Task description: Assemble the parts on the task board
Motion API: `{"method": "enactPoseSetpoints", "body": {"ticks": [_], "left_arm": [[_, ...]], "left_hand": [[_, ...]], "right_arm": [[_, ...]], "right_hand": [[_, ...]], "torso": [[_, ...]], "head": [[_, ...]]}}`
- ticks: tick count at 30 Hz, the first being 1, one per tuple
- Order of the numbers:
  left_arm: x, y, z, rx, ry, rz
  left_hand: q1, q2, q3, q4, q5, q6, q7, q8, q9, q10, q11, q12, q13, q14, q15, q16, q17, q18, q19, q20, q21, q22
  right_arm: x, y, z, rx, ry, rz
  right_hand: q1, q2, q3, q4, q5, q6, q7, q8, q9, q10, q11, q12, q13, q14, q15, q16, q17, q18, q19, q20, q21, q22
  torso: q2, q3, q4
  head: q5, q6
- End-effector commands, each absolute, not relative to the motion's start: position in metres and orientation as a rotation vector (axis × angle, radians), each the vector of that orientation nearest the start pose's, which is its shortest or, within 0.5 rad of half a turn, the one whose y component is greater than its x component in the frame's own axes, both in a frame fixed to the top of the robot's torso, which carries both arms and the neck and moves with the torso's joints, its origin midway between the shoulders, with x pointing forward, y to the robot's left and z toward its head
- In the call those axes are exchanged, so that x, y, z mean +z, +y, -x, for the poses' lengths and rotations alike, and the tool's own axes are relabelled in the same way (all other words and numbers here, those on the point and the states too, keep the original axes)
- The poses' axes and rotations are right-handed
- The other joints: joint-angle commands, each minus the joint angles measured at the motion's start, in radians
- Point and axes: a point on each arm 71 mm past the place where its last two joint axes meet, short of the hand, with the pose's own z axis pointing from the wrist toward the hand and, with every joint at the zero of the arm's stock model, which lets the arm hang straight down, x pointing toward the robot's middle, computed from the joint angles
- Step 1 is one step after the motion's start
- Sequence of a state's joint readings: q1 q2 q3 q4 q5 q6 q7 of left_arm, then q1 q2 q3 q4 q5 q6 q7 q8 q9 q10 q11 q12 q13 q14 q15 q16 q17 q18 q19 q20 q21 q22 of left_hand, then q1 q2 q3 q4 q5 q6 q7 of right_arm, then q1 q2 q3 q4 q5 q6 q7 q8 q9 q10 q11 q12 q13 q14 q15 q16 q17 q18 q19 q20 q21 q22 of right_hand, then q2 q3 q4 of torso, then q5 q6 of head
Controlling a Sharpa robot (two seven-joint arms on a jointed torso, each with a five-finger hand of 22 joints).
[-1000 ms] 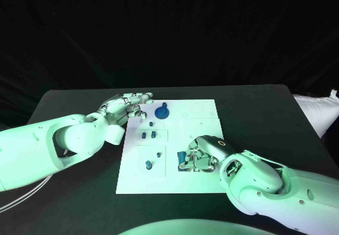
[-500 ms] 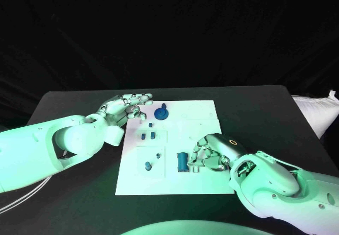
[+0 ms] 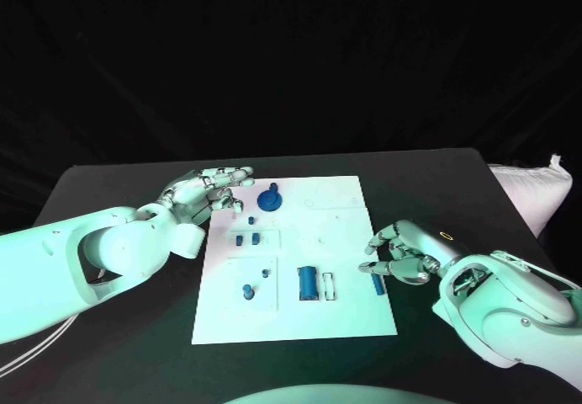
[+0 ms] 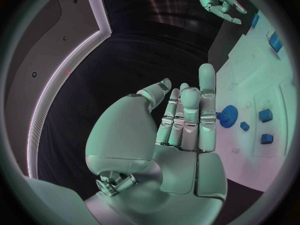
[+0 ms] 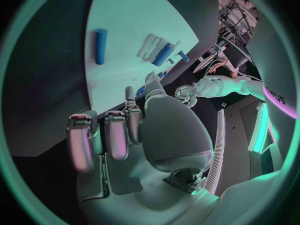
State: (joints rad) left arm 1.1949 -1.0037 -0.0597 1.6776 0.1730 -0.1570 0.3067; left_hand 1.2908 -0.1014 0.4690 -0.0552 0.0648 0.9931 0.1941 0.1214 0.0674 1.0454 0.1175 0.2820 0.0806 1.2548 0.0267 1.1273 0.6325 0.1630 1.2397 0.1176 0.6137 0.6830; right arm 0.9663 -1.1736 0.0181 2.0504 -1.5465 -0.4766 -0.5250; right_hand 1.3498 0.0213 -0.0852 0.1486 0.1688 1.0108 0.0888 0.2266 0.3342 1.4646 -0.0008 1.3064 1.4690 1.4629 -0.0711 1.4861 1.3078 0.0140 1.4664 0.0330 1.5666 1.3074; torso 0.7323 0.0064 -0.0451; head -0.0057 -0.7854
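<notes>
The white task board (image 3: 327, 227) lies mid-table. A blue gear (image 3: 269, 200) stands near its far left corner, close to my left hand (image 3: 206, 188), which hovers there with straight fingers, holding nothing (image 4: 187, 120). Small blue blocks (image 3: 249, 239) sit below the gear, and a blue peg (image 3: 247, 291) stands further down. One blue cylinder (image 3: 308, 282) lies in a slot on the board's near half. A second blue cylinder (image 3: 378, 283) lies loose at the right edge, just beside my right hand (image 3: 406, 255). That hand's fingers are apart and off it (image 5: 100, 39).
The black table (image 3: 121, 181) extends round the board on all sides. A white padded object (image 3: 534, 189) sits past the table's right edge. An empty white slot (image 3: 327, 284) lies next to the seated cylinder.
My right hand let go of the blue cylinder by the slot and drew back to the board's right edge. The left hand stayed put. The camera has shifted a little.
</notes>
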Motion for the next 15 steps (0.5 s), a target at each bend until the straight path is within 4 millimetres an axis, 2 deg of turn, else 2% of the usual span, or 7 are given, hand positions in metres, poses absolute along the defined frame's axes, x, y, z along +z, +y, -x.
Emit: {"method": "enactPoseSetpoints", "body": {"ticks": [1, 6, 11, 15], "left_arm": [[-0.182, 0.232, -0.451, -1.697, 1.529, 1.337], [-0.182, 0.232, -0.451, -1.699, 1.530, 1.336], [-0.182, 0.232, -0.451, -1.698, 1.530, 1.336], [-0.182, 0.232, -0.451, -1.698, 1.529, 1.336]], "left_hand": [[-0.004, 0.009, -0.003, -0.004, 0.006, -0.006, -0.001, 0.006, 0.001, -0.007, 0.000, 0.003, -0.002, -0.007, 0.001, 0.001, -0.001, 0.018, -0.001, 0.005, -0.006, -0.001], [-0.004, 0.009, -0.003, -0.004, 0.006, -0.006, -0.001, 0.006, 0.001, -0.007, 0.000, 0.003, -0.002, -0.007, 0.001, 0.001, -0.001, 0.018, -0.001, 0.005, -0.006, -0.001], [-0.004, 0.010, -0.004, -0.004, 0.006, -0.007, -0.001, 0.007, 0.001, -0.008, 0.000, 0.005, -0.002, -0.008, 0.001, 0.002, -0.002, 0.019, -0.001, 0.005, -0.007, -0.001], [-0.004, 0.010, -0.004, -0.004, 0.006, -0.007, -0.001, 0.007, 0.001, -0.008, 0.000, 0.005, -0.002, -0.008, 0.001, 0.002, -0.002, 0.019, -0.001, 0.005, -0.007, -0.001]], "right_arm": [[-0.204, -0.235, -0.352, 0.420, 1.775, -0.076], [-0.207, -0.246, -0.351, 0.345, 1.791, -0.029], [-0.215, -0.246, -0.349, 0.317, 1.827, 0.005], [-0.221, -0.244, -0.349, 0.312, 1.845, 0.021]], "right_hand": [[0.014, 0.026, 0.013, 0.001, 0.005, 0.016, 0.000, -0.013, -0.015, 0.023, 0.006, 0.000, -0.038, 0.078, 0.007, -0.003, 0.097, -0.014, 0.104, 0.008, 0.004, 0.263], [0.007, 0.034, 0.019, 0.011, -0.009, 0.048, -0.006, -0.025, -0.032, 0.025, 0.002, 0.001, -0.038, 0.078, 0.004, -0.003, 0.097, -0.014, 0.104, 0.008, 0.004, 0.263], [-0.035, 0.015, -0.001, 0.040, -0.045, 0.075, -0.008, -0.037, -0.046, 0.026, 0.000, -0.002, -0.039, 0.078, 0.002, -0.003, 0.098, -0.014, 0.104, 0.006, 0.004, 0.263], [-0.047, 0.009, -0.007, 0.051, -0.053, 0.083, -0.010, -0.042, -0.051, 0.026, -0.001, -0.003, -0.038, 0.078, 0.001, -0.003, 0.098, -0.014, 0.104, 0.005, 0.004, 0.263]], "torso": [[0.000, 0.0011, -0.0033], [-0.002, 0.0008, -0.0059], [-0.001, 0.0014, -0.0047], [-0.001, 0.0006, -0.0051]], "head": [[-0.009, 0.003], [-0.012, 0.004], [-0.013, 0.004], [-0.010, 0.003]]}}
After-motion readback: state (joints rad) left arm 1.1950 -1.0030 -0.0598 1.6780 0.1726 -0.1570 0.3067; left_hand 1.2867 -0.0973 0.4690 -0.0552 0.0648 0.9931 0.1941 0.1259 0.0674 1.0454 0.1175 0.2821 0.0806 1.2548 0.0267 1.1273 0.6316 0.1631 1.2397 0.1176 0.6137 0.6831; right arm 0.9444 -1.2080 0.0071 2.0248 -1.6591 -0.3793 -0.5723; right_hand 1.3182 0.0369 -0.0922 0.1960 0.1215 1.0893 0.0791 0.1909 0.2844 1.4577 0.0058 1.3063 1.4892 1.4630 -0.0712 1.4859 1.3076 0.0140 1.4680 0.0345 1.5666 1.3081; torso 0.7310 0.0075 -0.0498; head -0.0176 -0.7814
